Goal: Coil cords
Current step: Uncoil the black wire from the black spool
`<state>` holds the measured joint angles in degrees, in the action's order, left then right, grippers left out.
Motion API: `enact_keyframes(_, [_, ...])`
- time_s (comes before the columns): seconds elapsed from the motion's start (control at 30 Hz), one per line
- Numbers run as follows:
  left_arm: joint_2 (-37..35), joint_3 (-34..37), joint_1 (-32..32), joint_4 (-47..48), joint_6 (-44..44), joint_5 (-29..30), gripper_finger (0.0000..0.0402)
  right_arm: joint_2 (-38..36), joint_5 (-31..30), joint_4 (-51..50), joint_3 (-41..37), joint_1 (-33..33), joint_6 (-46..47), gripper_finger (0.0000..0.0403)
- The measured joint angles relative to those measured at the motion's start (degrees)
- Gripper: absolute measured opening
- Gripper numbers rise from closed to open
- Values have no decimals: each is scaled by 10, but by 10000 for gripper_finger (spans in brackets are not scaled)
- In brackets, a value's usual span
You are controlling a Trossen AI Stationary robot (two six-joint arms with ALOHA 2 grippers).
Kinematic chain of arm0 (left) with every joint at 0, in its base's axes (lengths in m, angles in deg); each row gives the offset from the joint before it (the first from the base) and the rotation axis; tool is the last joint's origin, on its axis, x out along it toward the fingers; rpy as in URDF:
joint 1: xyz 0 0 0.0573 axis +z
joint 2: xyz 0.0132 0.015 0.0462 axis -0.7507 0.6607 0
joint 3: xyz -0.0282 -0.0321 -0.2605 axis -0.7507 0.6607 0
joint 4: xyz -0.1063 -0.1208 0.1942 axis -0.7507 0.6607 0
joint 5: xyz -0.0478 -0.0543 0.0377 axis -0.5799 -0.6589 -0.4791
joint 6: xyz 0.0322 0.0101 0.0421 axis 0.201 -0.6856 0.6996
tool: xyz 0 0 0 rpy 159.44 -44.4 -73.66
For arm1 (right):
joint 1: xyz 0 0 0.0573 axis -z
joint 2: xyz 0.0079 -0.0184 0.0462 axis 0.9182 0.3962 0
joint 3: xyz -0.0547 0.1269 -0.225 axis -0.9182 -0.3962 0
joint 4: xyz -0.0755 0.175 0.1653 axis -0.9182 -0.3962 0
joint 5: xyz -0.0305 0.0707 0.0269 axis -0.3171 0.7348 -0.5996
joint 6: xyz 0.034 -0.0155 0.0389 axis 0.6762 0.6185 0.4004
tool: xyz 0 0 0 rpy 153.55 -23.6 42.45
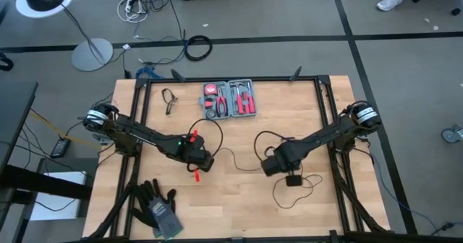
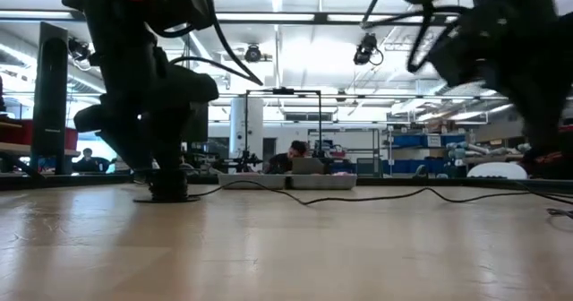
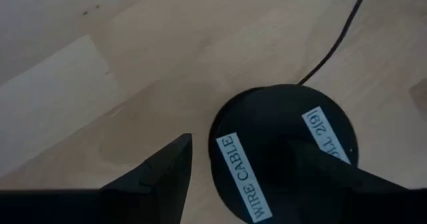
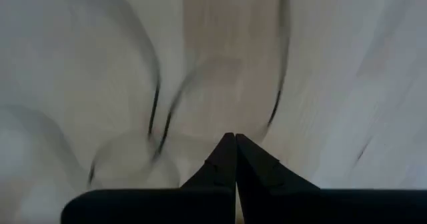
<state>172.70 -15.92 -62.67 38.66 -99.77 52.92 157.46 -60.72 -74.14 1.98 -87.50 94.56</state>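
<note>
Your left gripper (image 3: 257,177) stands spread wide around the round black disc (image 3: 283,151); only its wrist view shows the white "WIRE CABLE" labels on the matte puck. From above, the thin black wire (image 1: 242,163) snakes across mid-table between both arms. Your right gripper (image 4: 235,159) is clenched on nothing, hovering over pale wood grain. Red tool kit (image 1: 229,99) lies at the far edge.

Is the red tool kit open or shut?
Open: the red tool kit lies flat on the table, tools showing in both halves.
</note>
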Motion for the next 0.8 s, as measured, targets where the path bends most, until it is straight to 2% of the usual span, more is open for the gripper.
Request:
enact_keyframes(0.13, [-1, 0, 0, -6, 0, 0, 222, 3, -106, 182, -23, -5, -13, 9])
enact_keyframes(0.23, [-1, 0, -2, -6, 0, -1, 222, 2, -122, 365, -49, 10, -72, 20])
enact_keyframes(0.33, [-2, 0, -5, -3, 1, -5, 222, 3, -126, 505, -61, 39, -129, 36])
enact_keyframes(0.5, [-3, 0, -5, -2, 7, -10, 222, 8, -123, 655, -65, 101, -201, 75])
enact_keyframes(0.57, [-4, -1, -5, -4, 13, -11, 222, 20, -103, 698, -64, 127, -223, 92])
enact_keyframes(0.7, [-4, -1, -5, -4, 16, -15, 222, 75, -42, 761, -64, 169, -262, 124])
enact_keyframes(0.8, [-4, -1, -5, -6, 17, -16, 222, 123, -21, 791, -64, 187, -294, 139])
